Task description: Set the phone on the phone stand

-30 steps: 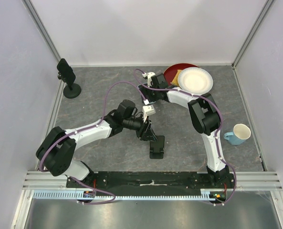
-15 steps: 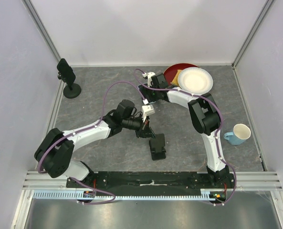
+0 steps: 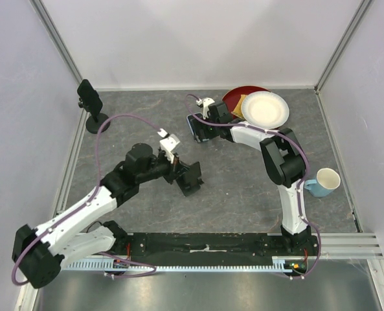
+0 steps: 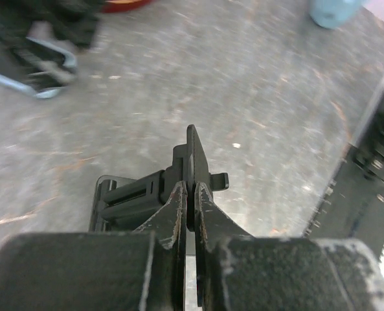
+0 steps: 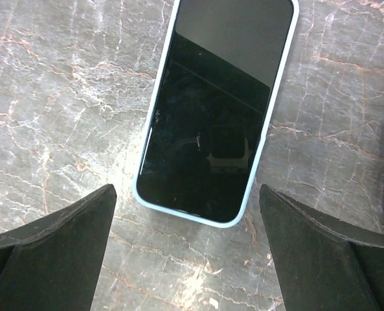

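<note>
The phone (image 5: 217, 110), black screen up in a light blue case, lies flat on the grey table; in the top view its edge (image 3: 193, 129) shows under the right wrist. My right gripper (image 5: 186, 194) is open wide just above the phone's near end, touching nothing; in the top view it (image 3: 202, 126) is at the back centre. My left gripper (image 4: 190, 189) is shut on a thin upright plate of the black folding phone stand (image 4: 130, 194). In the top view it (image 3: 180, 170) holds the stand (image 3: 192, 179) mid-table, tilted and seemingly off the surface, apart from the phone.
A white plate (image 3: 265, 109) rests on a red plate (image 3: 234, 97) with a yellow piece (image 3: 241, 104) at the back right. A light blue mug (image 3: 322, 183) stands at the right. A black device on a round base (image 3: 92, 109) stands at the back left. Walls enclose three sides.
The left arm has pulled back to the left, carrying the phone stand away from its spot near the front centre and tilting it. The right gripper has stayed over the phone.
</note>
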Robot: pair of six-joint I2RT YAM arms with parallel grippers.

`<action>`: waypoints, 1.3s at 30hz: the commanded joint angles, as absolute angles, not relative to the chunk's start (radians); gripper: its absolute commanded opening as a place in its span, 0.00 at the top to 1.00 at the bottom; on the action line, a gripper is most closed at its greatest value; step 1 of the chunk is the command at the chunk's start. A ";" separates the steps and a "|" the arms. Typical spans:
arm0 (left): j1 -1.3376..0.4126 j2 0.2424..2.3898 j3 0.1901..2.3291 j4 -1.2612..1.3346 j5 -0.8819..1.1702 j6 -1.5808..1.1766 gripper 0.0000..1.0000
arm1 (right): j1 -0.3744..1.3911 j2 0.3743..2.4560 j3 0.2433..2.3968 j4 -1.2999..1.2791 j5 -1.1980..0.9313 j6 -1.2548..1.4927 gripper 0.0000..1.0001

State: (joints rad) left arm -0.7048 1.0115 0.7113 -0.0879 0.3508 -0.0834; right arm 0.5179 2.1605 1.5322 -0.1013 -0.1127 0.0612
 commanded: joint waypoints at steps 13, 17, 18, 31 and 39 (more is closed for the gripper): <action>-0.296 0.643 0.557 0.044 -0.313 -0.113 0.98 | 0.518 1.807 1.206 0.317 -0.123 0.092 0.02; -0.109 0.708 0.548 0.130 -0.226 -0.163 0.98 | 0.518 1.776 1.149 0.380 -0.156 0.091 0.02; -0.056 0.730 0.558 0.133 -0.209 -0.153 0.98 | 0.518 1.772 1.138 0.383 -0.158 0.091 0.02; 0.277 0.940 0.641 0.189 0.182 0.244 0.98 | 0.518 1.767 1.111 0.426 -0.207 0.049 0.02; 0.520 1.191 0.745 0.186 0.679 0.268 0.98 | 0.518 1.761 1.091 0.448 -0.227 0.038 0.02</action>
